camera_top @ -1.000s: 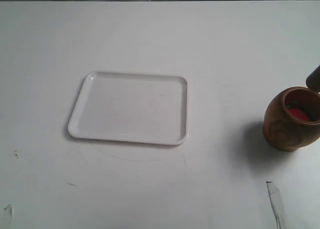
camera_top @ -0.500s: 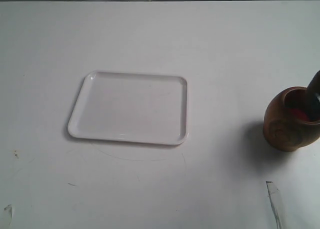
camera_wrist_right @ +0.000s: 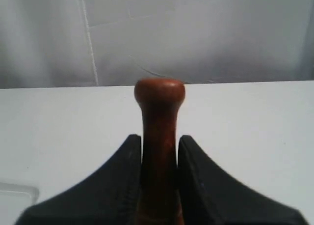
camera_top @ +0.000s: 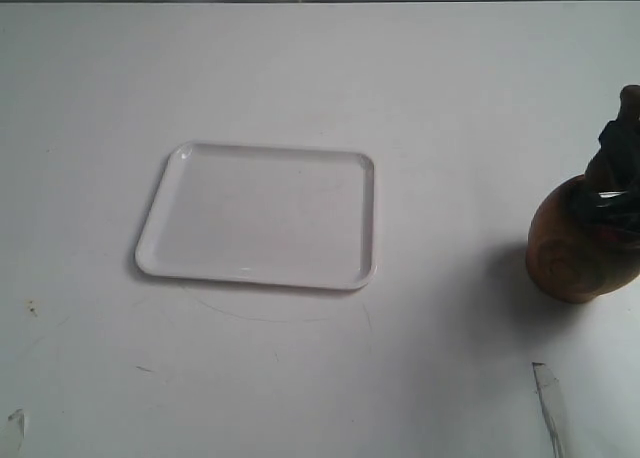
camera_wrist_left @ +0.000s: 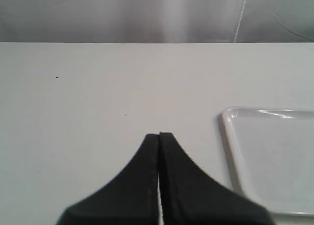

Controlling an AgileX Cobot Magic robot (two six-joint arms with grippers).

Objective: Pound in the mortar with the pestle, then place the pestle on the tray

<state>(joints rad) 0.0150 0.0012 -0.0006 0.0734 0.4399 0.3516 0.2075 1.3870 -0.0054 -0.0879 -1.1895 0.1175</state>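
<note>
The tray [camera_top: 260,218] looks like smooth white plastic, slightly glossy along its rim. The mortar [camera_top: 565,253] and the pestle [camera_wrist_right: 158,136] are reddish-brown wood, polished and faintly shiny. The table [camera_top: 300,68] is matt white.

Black tool [camera_wrist_left: 159,139] with its two fingers pressed together, tips touching, poised over a plain white bench [camera_wrist_left: 88,102]. Just beside the tool lies the rounded corner of a white tray [camera_wrist_left: 230,141] with a low raised rim

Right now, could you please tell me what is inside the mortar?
The pestle, held by the right gripper, points down into the mortar. The gripper covers its opening, so the pestle's lower end and any contents are hidden.
</note>
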